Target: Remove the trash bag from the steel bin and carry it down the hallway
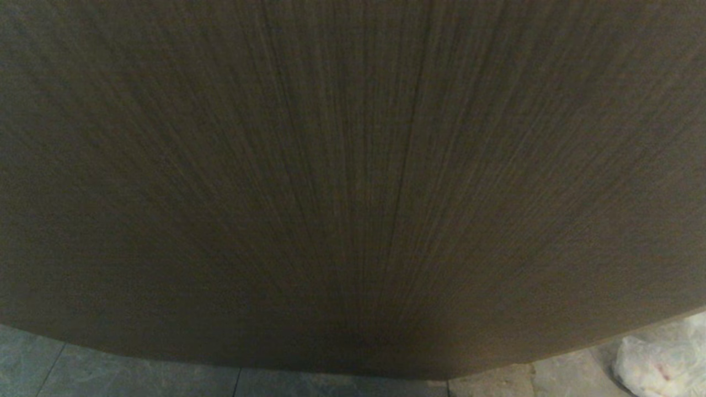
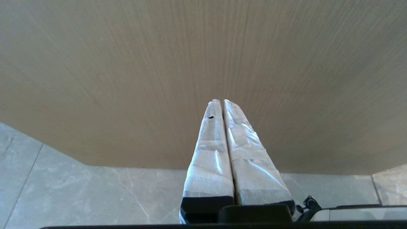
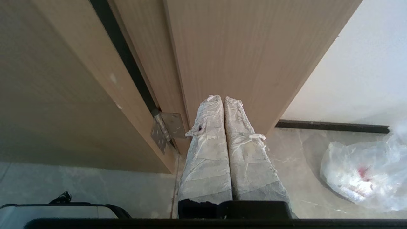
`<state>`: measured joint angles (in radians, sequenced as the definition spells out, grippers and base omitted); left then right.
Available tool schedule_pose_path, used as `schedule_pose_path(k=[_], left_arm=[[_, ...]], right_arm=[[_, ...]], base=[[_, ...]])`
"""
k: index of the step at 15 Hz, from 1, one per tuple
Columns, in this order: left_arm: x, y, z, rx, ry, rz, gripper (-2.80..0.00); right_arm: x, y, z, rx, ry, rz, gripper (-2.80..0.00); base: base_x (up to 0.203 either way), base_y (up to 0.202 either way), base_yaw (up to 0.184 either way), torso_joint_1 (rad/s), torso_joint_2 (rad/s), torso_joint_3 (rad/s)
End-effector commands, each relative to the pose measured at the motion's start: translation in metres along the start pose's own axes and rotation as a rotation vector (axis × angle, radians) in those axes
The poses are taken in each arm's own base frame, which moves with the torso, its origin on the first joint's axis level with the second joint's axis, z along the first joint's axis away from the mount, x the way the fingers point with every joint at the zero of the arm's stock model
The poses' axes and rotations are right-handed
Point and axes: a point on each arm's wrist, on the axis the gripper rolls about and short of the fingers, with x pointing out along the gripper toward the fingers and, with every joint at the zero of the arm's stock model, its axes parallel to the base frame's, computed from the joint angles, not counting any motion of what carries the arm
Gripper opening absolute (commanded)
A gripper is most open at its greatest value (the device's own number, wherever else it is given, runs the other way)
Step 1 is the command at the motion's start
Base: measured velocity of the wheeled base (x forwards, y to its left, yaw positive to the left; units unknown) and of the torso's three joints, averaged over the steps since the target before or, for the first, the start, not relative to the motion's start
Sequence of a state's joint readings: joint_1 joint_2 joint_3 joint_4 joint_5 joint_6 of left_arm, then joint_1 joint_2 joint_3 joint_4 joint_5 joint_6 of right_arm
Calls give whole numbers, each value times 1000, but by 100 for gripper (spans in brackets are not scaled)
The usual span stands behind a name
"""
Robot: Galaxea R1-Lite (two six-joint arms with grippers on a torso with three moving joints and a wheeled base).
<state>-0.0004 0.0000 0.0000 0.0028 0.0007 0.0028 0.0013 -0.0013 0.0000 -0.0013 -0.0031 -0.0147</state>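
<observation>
A thin, crinkly, see-through plastic bag (image 1: 664, 358), apparently the trash bag, lies slumped on the floor at the lower right of the head view, with something red inside it. In the right wrist view the trash bag (image 3: 359, 175) rests on the tiles well to one side of my right gripper (image 3: 221, 97), untouched. The right gripper's tape-wrapped fingers are pressed together with nothing between them. My left gripper (image 2: 221, 101) is likewise shut and empty, pointing at the door. The steel bin is out of view. Neither arm shows in the head view.
A brown wood-grain door (image 1: 353, 165) fills the head view at close range. The right wrist view shows its hinge (image 3: 167, 128), the door frame (image 3: 238, 47), a white wall (image 3: 365, 63) and a dark baseboard (image 3: 330, 126). Pale grey marble tiles (image 2: 79, 190) lie below.
</observation>
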Motion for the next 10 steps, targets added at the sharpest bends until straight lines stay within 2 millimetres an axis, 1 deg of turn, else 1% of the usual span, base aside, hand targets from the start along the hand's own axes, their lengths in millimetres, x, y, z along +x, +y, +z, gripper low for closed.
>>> schedule_pose_path(k=[1,3,8,9,10], left_arm=[[0,0,0,-1,0,0,-280],[0,0,0,-1,0,1,-280],[0,0,0,1,0,0,-280],[0,0,0,6,0,0,-280],[0,0,0,6,0,0,-280]], right_arm=[[0,0,0,-1,1,-1,-280],[0,0,0,-1,1,0,-280],[0,0,0,-1,1,-1,-280],[0,0,0,-1,1,0,-280],[0,0,0,-1,1,0,-280]], base=[[0,0,0,0,0,0],[-127,1,-3,3,4,0],[-193,0,-1,0,3,7],[-147,0,0,6,7,7],[-63,0,-4,11,2,0]])
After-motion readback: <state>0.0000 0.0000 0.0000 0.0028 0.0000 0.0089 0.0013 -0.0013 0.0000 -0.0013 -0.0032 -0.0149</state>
